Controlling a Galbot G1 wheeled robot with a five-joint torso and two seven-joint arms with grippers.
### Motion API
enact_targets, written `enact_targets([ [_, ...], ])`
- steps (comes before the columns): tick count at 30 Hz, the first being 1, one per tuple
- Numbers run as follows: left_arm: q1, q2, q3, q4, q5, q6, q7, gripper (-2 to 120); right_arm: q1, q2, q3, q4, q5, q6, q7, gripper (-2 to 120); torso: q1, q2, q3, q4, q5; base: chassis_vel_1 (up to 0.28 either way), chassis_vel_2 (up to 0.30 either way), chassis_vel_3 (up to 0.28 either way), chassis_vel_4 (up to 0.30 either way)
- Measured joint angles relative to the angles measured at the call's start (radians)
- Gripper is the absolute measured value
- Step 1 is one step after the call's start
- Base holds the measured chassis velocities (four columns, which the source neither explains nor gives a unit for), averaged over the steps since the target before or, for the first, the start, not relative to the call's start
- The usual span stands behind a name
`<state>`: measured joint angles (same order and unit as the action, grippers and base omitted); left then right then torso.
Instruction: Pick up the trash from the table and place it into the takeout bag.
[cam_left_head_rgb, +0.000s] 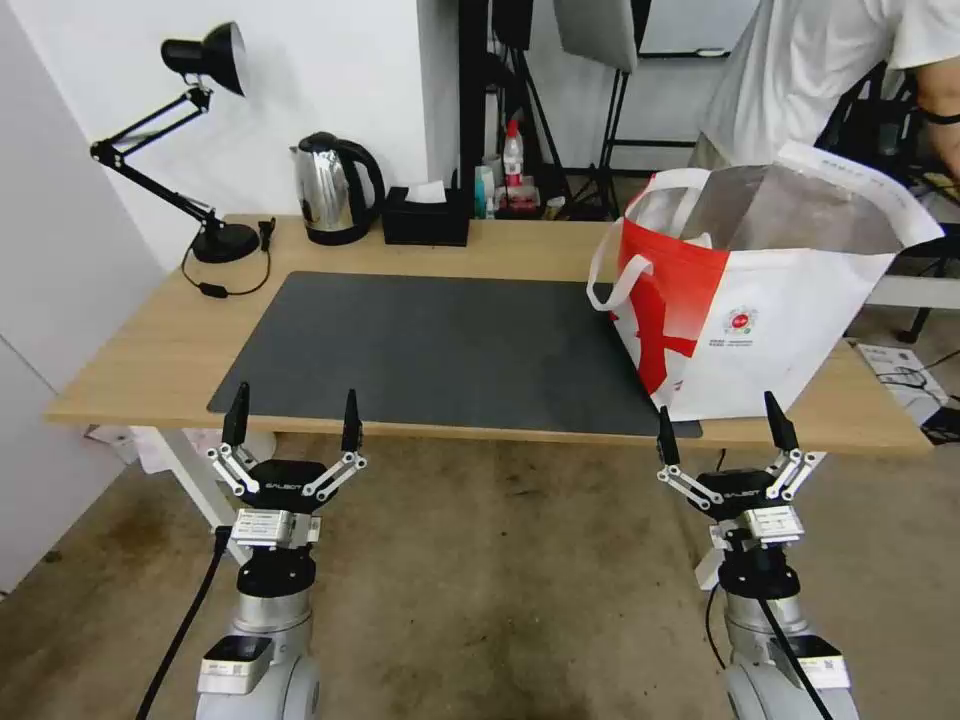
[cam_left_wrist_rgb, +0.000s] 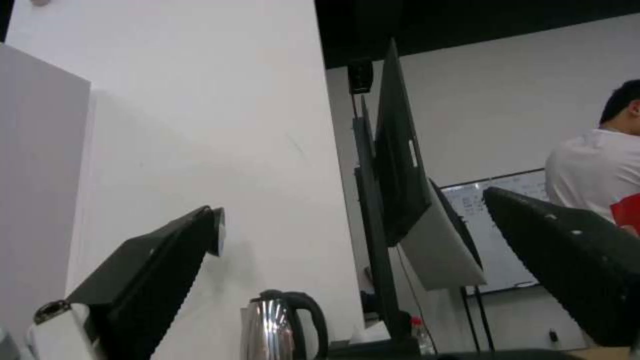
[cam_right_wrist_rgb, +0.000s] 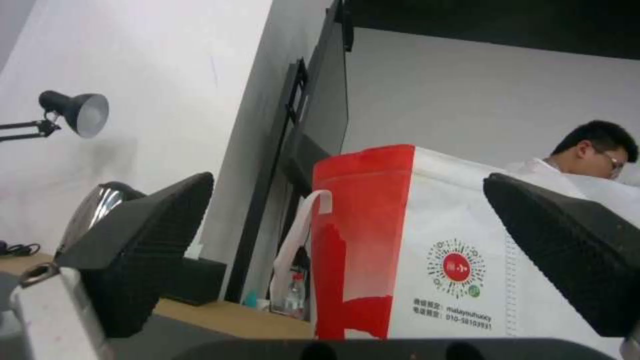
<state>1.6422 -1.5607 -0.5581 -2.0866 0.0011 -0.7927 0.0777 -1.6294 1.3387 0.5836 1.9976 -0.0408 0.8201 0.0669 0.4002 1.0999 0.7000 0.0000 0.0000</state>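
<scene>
The takeout bag (cam_left_head_rgb: 770, 310) stands open on the right end of the table (cam_left_head_rgb: 160, 340), white with a red side panel, a round red logo and foil lining; the right wrist view has the bag (cam_right_wrist_rgb: 453, 220) close ahead. The trash is out of view; the dark grey mat (cam_left_head_rgb: 440, 350) lies bare. My left gripper (cam_left_head_rgb: 295, 400) hangs open in front of the table's front edge, near the mat's left corner. My right gripper (cam_left_head_rgb: 720, 410) is open too, just in front of the bag's base. Both point upward with nothing between their fingers.
A black desk lamp (cam_left_head_rgb: 200, 60) stands at the back left with its cord on the wood. A steel kettle (cam_left_head_rgb: 335, 185) and a black tissue box (cam_left_head_rgb: 425, 215) sit along the far edge. Stands and bottles crowd the room behind the table.
</scene>
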Motion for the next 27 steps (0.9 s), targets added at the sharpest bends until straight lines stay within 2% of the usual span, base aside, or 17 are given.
enact_targets([
  [27, 0.000, 0.000, 0.000, 0.000, 0.000, 0.000, 0.000, 100, 0.000, 0.000, 0.000, 0.000, 0.000, 0.000, 0.000, 100, 0.000, 0.000, 0.000, 0.0000, 0.0000, 0.000, 0.000, 0.000, 0.000],
])
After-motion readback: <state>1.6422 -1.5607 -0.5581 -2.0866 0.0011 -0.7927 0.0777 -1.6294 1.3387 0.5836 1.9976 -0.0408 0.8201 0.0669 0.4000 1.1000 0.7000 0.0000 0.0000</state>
